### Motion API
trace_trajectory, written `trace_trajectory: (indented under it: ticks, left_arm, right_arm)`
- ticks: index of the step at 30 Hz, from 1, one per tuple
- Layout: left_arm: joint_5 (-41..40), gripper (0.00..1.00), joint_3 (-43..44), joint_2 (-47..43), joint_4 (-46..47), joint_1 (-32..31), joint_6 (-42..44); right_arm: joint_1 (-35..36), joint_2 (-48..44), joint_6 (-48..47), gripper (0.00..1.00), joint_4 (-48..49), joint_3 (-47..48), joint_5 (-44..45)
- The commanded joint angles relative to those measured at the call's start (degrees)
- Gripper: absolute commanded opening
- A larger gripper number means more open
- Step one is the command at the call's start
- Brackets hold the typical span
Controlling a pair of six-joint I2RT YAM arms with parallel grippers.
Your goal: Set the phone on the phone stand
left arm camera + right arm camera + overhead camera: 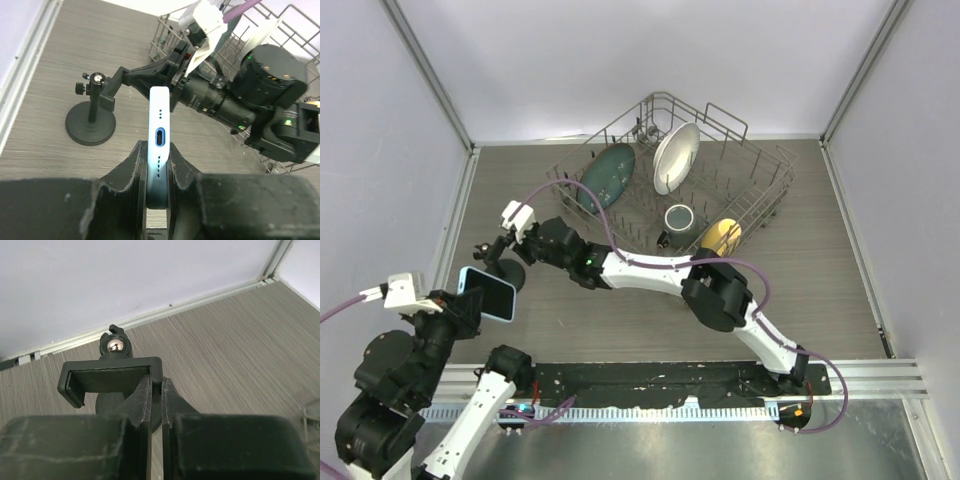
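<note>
The phone (487, 294), black screen in a light blue case, is held by my left gripper (468, 303) above the table's left front. In the left wrist view the phone (159, 120) stands edge-on between the shut fingers, charging port facing the camera. The black phone stand (504, 270) stands just beyond it, with a round base (91, 128) and an upright arm. My right gripper (523, 236) reaches over from the right and is shut on the right end of the stand's cradle (107, 379). The stand's ball joint (115, 346) shows behind the cradle.
A wire dish rack (760, 195) stands at the back centre, holding a dark green plate (606, 177), a white plate (676, 157), a dark cup (679, 219) and a yellow item (720, 237). White walls close the left, back and right sides.
</note>
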Motion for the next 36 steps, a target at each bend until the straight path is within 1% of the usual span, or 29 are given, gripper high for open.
trace_trajectory:
  ticks: [1,3,5,8,14,16,21,27,30,31,32,33,35,36]
  left_arm:
    - [3.79,0.00,-3.46,-0.46,12.10,-0.21,-1.21]
    - [4.23,0.00,-5.31,-0.38,12.99,-0.13,-1.04]
    - [4.50,0.00,-6.80,-0.46,14.48,-0.21,-0.43]
    - [4.67,0.00,-8.47,-0.38,16.42,-0.13,-0.34]
    - [8.53,0.00,-9.97,0.15,18.53,-0.13,-0.16]
    - [12.30,0.00,-10.76,0.15,19.67,-0.13,2.46]
    - [17.32,0.00,-13.04,-0.29,22.22,-0.21,6.95]
    - [22.42,0.00,-14.45,-0.56,27.49,-0.13,11.52]
    - [21.12,0.00,-14.80,0.15,29.25,-0.13,13.29]
    - [21.55,0.00,-14.89,0.41,29.78,-0.13,13.72]
    - [22.42,0.00,-14.98,0.41,31.26,-0.13,14.42]
    - [23.65,0.00,-15.16,0.50,31.97,-0.13,14.95]
    - [27.95,0.00,-14.46,1.29,32.25,-0.13,15.66]
    - [29.45,0.00,-14.02,1.73,32.07,-0.13,16.36]
  right_arm:
    - [0.34,-10.87,1.15,0.01,2.73,-9.32,4.92]
    - [0.34,-14.90,1.32,0.01,3.78,-14.77,5.97]
    - [0.34,-17.02,1.41,0.01,5.10,-20.02,6.68]
    - [0.34,-20.46,1.59,0.01,6.59,-25.31,7.12]
    - [0.34,-23.71,1.33,0.01,8.18,-30.60,7.65]
    - [0.34,-24.41,1.59,0.01,8.88,-32.44,8.52]
    - [-0.09,-27.31,1.94,0.01,10.29,-36.49,8.35]
    - [-1.67,-28.81,2.03,0.01,8.09,-38.16,3.53]
    - [-2.38,-29.60,2.38,0.01,7.65,-39.13,0.02]
    - [-3.34,-30.04,2.64,0.01,7.48,-39.30,-1.56]
    - [-3.87,-30.13,2.64,0.01,6.43,-39.31,-7.32]
    - [-4.40,-30.22,2.56,0.01,5.64,-39.05,-9.82]
    - [-5.63,-29.96,2.29,0.01,3.71,-37.99,-14.30]
    - [-5.98,-29.69,2.29,0.01,3.00,-37.55,-14.93]
